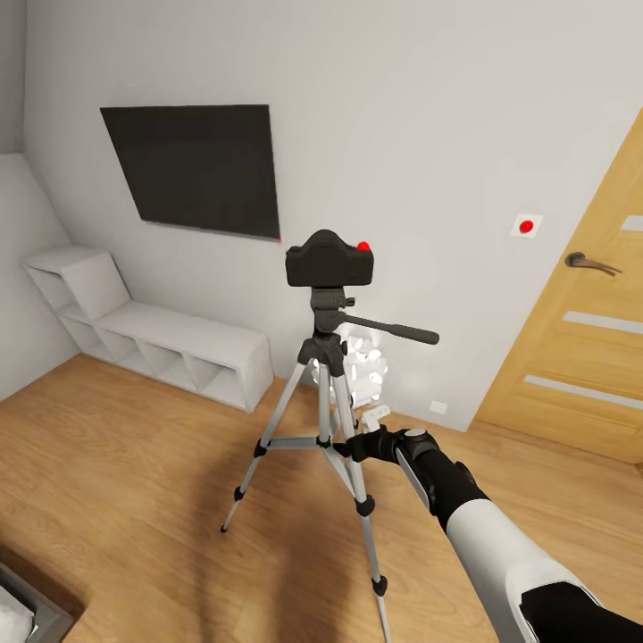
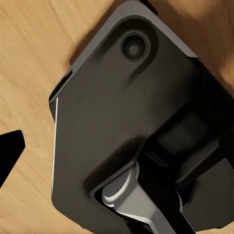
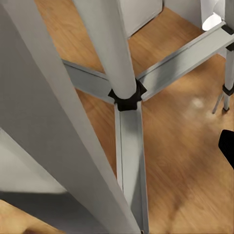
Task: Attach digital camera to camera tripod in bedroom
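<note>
Camera: the digital camera (image 1: pixel 329 258) sits on top of the camera tripod (image 1: pixel 323 411), on the black head, in the middle of the room in front of the far wall. It looks mounted, so you judge the attaching as done or nearly done.

Right arm: your right gripper (image 1: pixel 350 444) is low beside the near-right leg, at the height of the cross braces. The wrist view looks straight onto the brace hub (image 3: pixel 126 95), very close.

Right jaws: you cannot tell whether they are spread or pressed together; one dark fingertip (image 3: pixel 227 146) shows at the frame edge and nothing sits in it.

Left arm: the left wrist view looks down on the robot's own dark base (image 2: pixel 122 122) over the wood floor (image 2: pixel 29 63). One dark tip (image 2: pixel 9 151) shows, so the left jaws cannot be judged either.

Step in hand: draw the right arm back slowly and straight toward you. Keep clear of the leg and braces; a nudge there could likely tip the stand and the camera with it.

Materials: silver, smooth, flat-sided braces and round metal legs; matte black plastic joints and feet; a boxy black camera with a red dot on top.

Handle: a long black pan handle (image 1: pixel 393 329) sticks out to the right, so mind it if you lift.

Room: grey-white wall, black TV (image 1: pixel 198 168), pale cube shelf (image 1: pixel 152 335) on the left, oak door (image 1: pixel 580 330) on the right.
</note>
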Controlling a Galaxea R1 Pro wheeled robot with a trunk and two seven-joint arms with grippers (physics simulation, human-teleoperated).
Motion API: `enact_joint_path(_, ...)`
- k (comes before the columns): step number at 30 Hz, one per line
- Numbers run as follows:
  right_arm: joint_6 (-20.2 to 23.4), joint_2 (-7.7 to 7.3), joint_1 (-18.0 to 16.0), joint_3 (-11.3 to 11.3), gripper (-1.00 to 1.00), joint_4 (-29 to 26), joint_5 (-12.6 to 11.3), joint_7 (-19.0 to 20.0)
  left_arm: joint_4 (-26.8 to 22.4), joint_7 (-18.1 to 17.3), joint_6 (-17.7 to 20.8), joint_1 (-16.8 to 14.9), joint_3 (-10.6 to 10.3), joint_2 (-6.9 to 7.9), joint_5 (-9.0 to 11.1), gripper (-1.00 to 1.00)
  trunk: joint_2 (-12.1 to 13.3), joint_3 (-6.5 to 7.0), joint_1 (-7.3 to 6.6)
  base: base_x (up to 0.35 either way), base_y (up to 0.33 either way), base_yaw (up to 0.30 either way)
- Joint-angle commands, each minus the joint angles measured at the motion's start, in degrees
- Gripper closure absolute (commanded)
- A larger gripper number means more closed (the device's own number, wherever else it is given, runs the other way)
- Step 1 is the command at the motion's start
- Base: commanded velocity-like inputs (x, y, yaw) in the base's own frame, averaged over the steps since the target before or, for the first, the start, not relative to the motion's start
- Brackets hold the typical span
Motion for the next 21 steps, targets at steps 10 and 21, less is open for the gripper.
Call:
enact_joint_path(10,0.4,-0.02,0.0,-0.1,-1.0,-0.1,0.6,0.3,0.0,0.1,0.3,0.0,-0.5,0.01,0.5,-1.0,-0.1,-0.11,0.03,-0.031,0.0,0.0)
enact_joint_path(21,0.8,-0.03,0.0,-0.1,-1.0,-0.1,0.6,0.3,0.0,0.1,0.3,0.0,-0.5,0.01,0.5,-1.0,-0.1,-0.11,0.03,-0.277,0.0,0.0)
